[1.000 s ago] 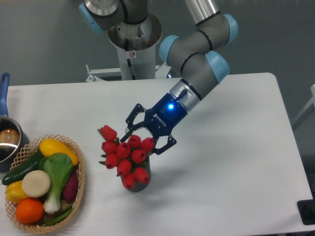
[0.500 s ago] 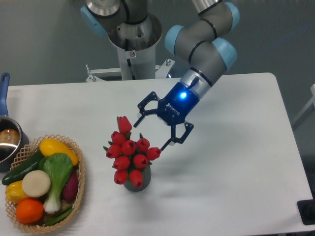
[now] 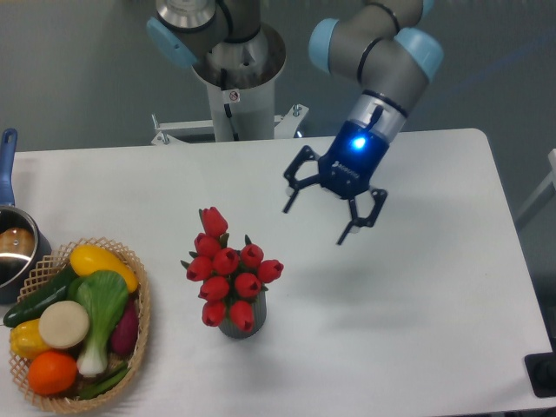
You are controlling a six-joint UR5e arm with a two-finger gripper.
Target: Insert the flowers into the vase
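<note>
A: Where are the flowers (image 3: 228, 269) being seen at this moment?

B: They are being held upright in the vase (image 3: 240, 325), near the front of the table (image 3: 452, 287), with the red buds spreading wider than the vase's mouth. Only the lower part of the vase is being shown beneath the blooms.

A: And how is the gripper (image 3: 316, 218) being carried?

B: It is being held in the air above the table, up and to the right of the bunch, well apart from it. The jaws are being held wide, and nothing is being gripped between them.

A: How is the bunch being judged to handle?

B: It is being taken as light and soft: the buds would probably be crushed or splayed by a hard squeeze, and the top-heavy spread could tip the small vase if it is being nudged from the side. If a regrasp is being considered, the green stems just under the buds are being judged the safest place, taken gently.

A: Is anything else being noted nearby?

B: A wicker basket (image 3: 139, 330) of toy vegetables is being seen to the left, apart from the vase, and a blue-handled pot (image 3: 12, 252) is sitting at the left edge.
</note>
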